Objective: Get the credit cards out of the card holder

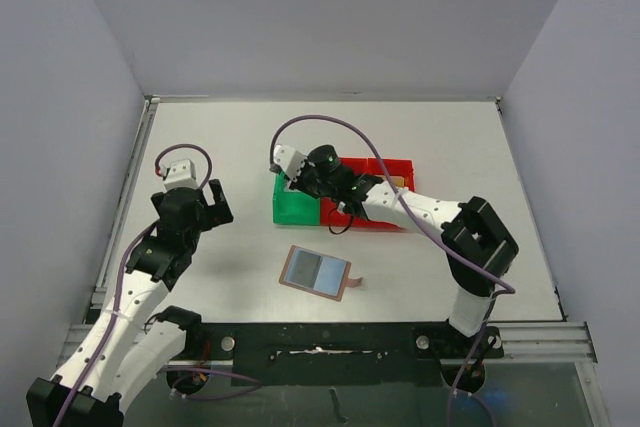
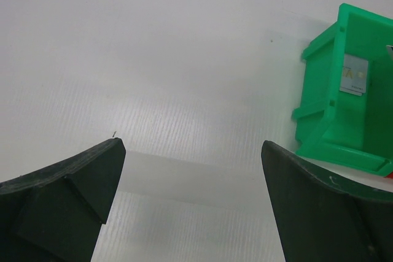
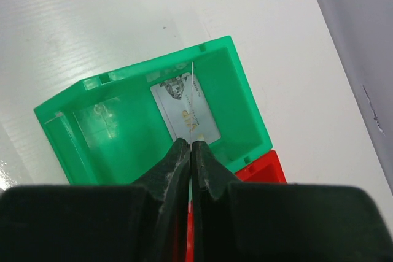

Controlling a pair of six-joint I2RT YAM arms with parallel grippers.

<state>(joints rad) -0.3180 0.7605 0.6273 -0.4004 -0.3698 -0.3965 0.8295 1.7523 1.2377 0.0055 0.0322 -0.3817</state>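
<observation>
Overhead and wrist views of two robot arms on a white table [image 2: 153, 59].

A silver-grey credit card [image 3: 184, 111] lies flat on the floor of a green bin [image 3: 141, 65], close to one side wall. It carries a small dark emblem near its far end and pale yellowish lettering along its length. All of the print is too blurred to read, and no brand can be made out. In the right wrist view its long axis runs away from the camera, roughly in line with the fingers.

The right gripper [image 3: 190, 146] hangs over this bin with its two black fingers pressed together. The card's near short end sits just beyond and below the fingertips, partly hidden by them. A thin pale line runs up from the tips across the card; whether anything is pinched there cannot be told.

Red bins [image 1: 390, 165] stand against the green one.

The left gripper [image 2: 190, 145] is spread wide over bare table and holds nothing, with the green bin off to its right.

The card holder [image 1: 318, 272] – tan-edged, with two grey panels – lies open and flat near the front edge, well apart from both grippers.
</observation>
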